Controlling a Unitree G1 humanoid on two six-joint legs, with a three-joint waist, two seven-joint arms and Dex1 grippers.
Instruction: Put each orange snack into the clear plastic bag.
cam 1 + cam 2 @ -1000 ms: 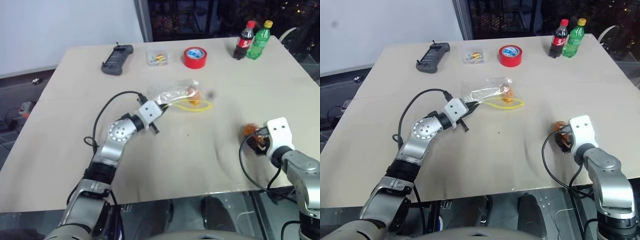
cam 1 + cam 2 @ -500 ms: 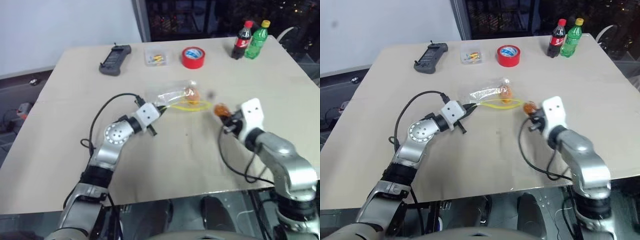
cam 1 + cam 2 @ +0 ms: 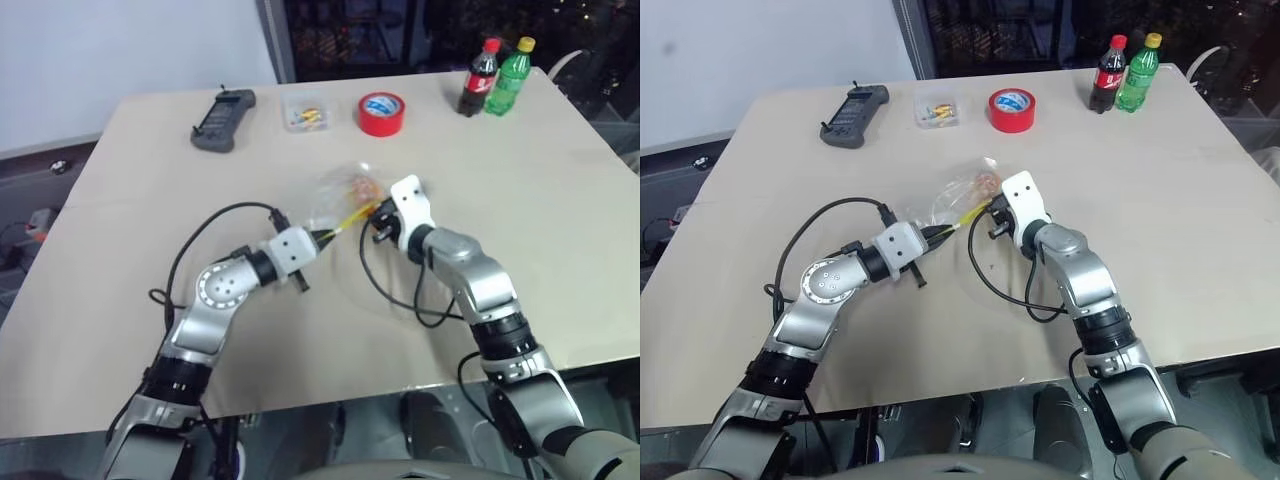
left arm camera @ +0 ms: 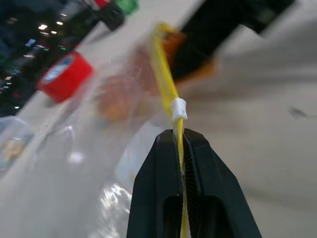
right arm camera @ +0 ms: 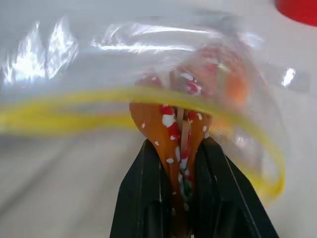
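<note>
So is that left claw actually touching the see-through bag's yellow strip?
Touching. In the left wrist view the left gripper has its jaws shut on the yellow seal strip of the clear plastic bag.

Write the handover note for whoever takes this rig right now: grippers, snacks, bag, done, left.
Left gripper: shut on the yellow seal strip of the clear bag, holding its mouth toward the right arm.
Right gripper: shut on an orange snack, its tip right at the bag's mouth.
Other orange snack: already inside the bag.
Done: one snack bagged, the second picked up and brought to the opening.
Left: push the held snack fully in, open the right gripper, withdraw it.
</note>
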